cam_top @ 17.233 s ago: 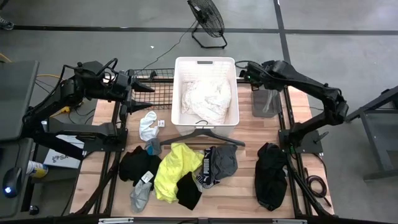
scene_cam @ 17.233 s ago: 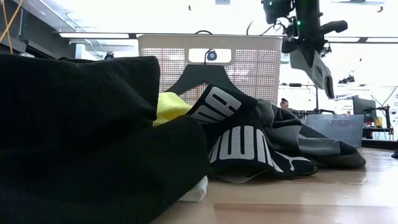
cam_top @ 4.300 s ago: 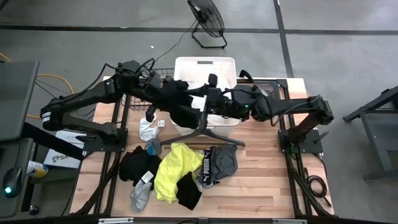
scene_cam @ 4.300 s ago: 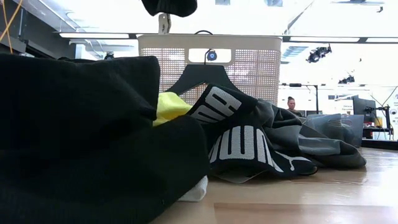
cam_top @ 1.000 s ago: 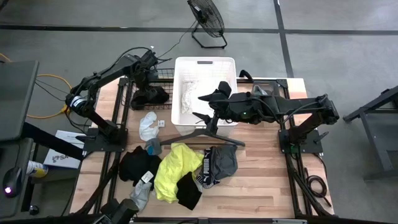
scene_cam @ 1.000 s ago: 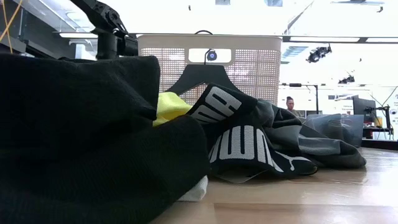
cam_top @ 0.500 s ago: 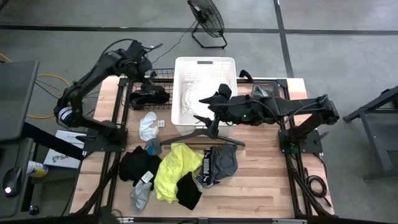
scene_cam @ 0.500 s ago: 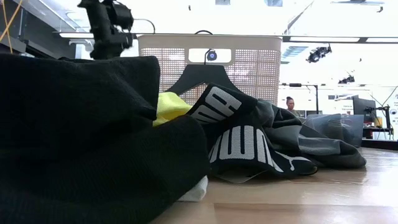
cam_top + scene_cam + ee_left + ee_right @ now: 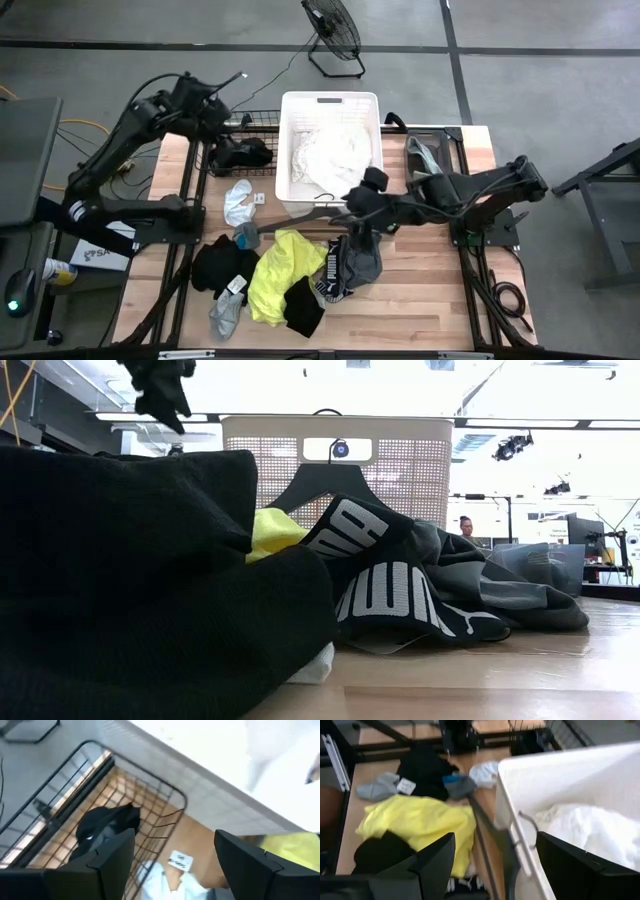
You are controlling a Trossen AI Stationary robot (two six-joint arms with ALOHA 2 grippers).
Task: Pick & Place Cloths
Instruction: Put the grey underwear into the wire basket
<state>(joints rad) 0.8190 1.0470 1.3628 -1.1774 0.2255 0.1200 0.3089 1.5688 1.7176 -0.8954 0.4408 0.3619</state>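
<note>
The left gripper hangs at the upper left of the high view with its fingers spread wide and empty, above a black cloth lying on the wire rack. The right gripper sits mid-frame just below the basket, fingers wide and holding nothing, over the hanger. The white cloth lies in the basket, and the yellow cloth lies lower centre among what look like black and grey pieces.
</note>
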